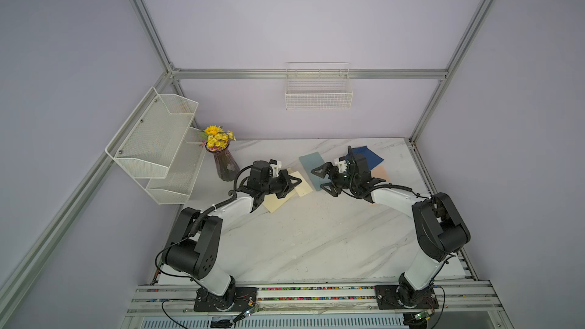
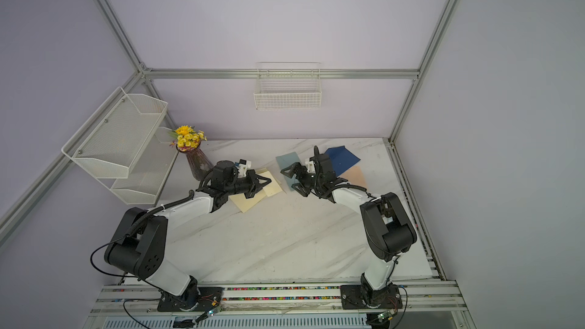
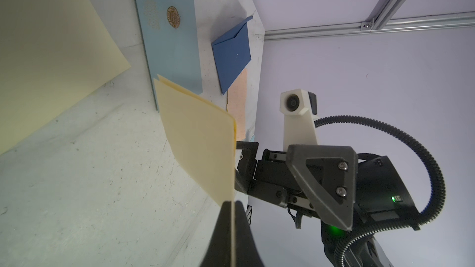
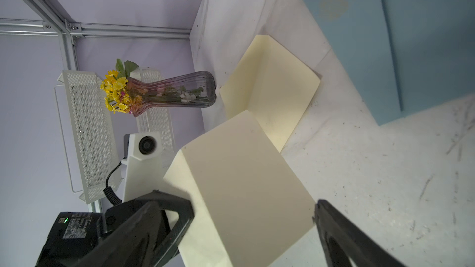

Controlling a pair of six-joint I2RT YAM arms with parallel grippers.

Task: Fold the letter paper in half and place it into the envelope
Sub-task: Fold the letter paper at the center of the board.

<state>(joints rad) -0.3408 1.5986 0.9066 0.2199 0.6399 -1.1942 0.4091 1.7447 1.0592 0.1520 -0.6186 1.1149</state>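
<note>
– Letter paper, cream and folded double (image 3: 198,137), hangs over the white marbled counter (image 1: 316,232), pinched at one edge by the left tool (image 3: 232,209), whose jaws are closed on it. What worries you?
– That small bite. The loose layers gape at the far corner, so they could splay or snag on an envelope's lip.
– And the right tool (image 1: 325,181)?
– Spread wide, holding nothing, just beside the paper. If it closes off-centre it could crease the sheet or tug it free.
– Which envelope takes it?
– Probably the cream envelope (image 4: 272,86) lying by the left arm, one panel raised, though I can't be sure from these angles. A pale blue envelope with a round seal (image 3: 169,34) lies beside it. Nothing holds either mouth open, so a push may just skid it away.
</note>
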